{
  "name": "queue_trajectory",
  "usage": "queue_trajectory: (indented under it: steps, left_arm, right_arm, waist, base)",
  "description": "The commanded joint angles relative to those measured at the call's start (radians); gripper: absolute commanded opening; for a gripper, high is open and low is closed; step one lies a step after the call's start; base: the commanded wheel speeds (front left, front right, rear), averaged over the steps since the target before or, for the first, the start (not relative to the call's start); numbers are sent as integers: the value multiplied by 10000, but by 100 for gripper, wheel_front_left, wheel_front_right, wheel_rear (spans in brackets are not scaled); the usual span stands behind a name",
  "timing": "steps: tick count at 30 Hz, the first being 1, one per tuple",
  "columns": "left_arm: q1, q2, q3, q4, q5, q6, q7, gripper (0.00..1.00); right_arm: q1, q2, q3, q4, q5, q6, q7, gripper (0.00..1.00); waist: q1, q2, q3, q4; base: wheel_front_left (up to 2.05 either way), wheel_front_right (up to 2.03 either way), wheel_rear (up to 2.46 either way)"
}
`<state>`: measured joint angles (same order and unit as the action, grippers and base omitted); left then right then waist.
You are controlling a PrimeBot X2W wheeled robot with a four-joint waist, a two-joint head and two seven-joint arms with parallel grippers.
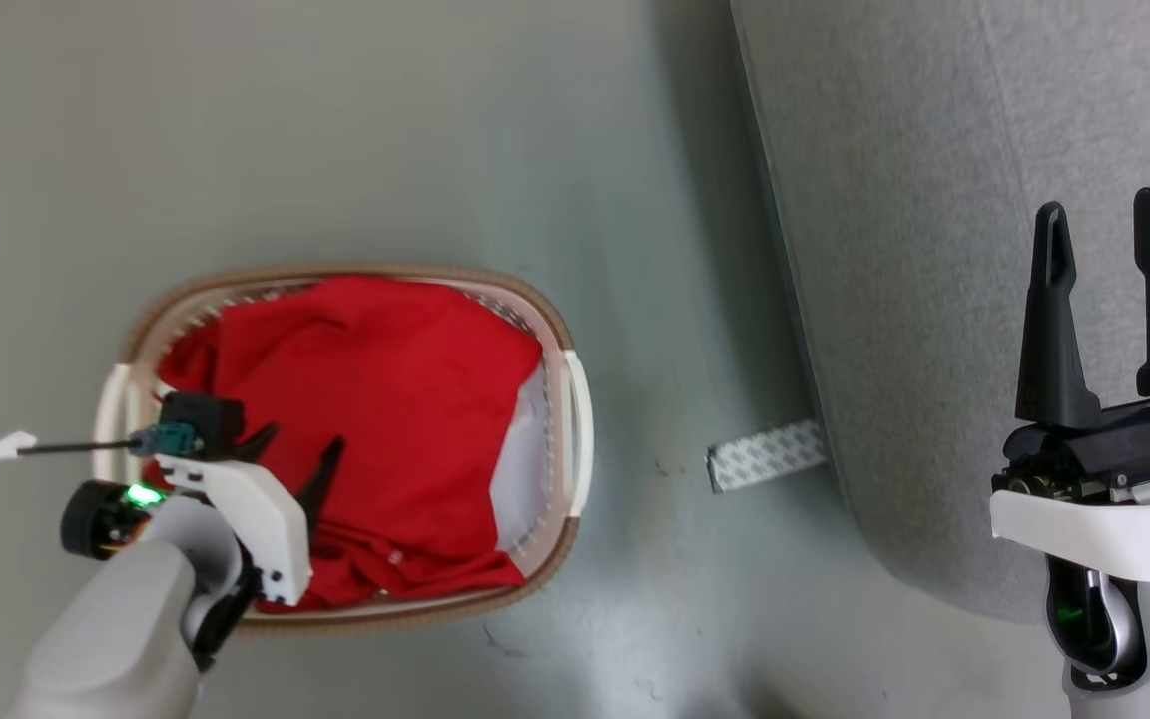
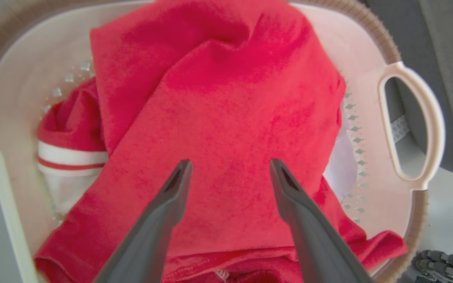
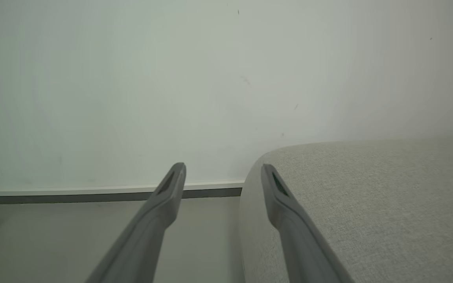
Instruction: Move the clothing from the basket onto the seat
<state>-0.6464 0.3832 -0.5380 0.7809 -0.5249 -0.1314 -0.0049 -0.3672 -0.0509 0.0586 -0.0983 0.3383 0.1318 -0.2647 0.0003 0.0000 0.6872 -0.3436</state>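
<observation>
the left end effector (image 1: 303, 437), fingers spread wide and empty, hovers just over the red clothing (image 1: 385, 379) heaped in the white basket (image 1: 581, 429) on the grey floor (image 1: 435, 120); to the right, over the light grey seat (image 1: 934, 250), the right end effector (image 1: 1099, 205) stands equally wide, gripping nothing.

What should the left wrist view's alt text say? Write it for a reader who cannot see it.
A bright red garment lies crumpled in a white laundry basket with a brown rim. The left gripper's two grey fingers spread open over the fabric, holding nothing. A white-striped cuff shows at the left.
</observation>
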Motion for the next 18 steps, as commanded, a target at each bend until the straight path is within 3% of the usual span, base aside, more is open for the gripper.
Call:
queue_trajectory:
  steps: [1,13,14,15,16,17,18]
  left_arm:
    - [-204,185,-90,135,-97,18,69,100]
    - [-1018,480,-1873,1731,-258,18,1328,100]
    - [-1071,488,-2002,1777,-294,18,1339,95]
    - [-1100,473,-2063,1791,-400,18,1250,56]
    - [-1141,438,-2119,1797,-468,18,1156,8]
    - [-1163,405,-2199,1800,-530,17,1068,0]
    - [-1193,376,-2287,1802,-579,16,952,0]
  right_arm:
    - [-107,7,8,-38,66,-21,4,100]
    - [-202,6,96,-111,360,-21,4,100]
    - [-197,6,81,-90,352,-21,4,100]
    - [-200,6,71,-56,338,-21,4,100]
    - [-211,6,63,-22,312,-21,4,100]
    - [-224,6,60,-3,281,-21,4,100]
    - [-232,4,49,22,240,-21,4,100]
  waist:
    - [-3,0,642,-364]
    - [-3,0,1646,-660]
    - [-3,0,1636,-649]
    - [-3,0,1608,-631]
    - [-3,0,1562,-607]
    - [-3,0,1503,-577]
    - [-3,0,1432,-540]
  base:
    - [0,0,0]
    - [0,0,0]
    - [0,0,0]
    - [0,0,0]
    - [0,0,0]
    - [0,0,0]
    - [0,0,0]
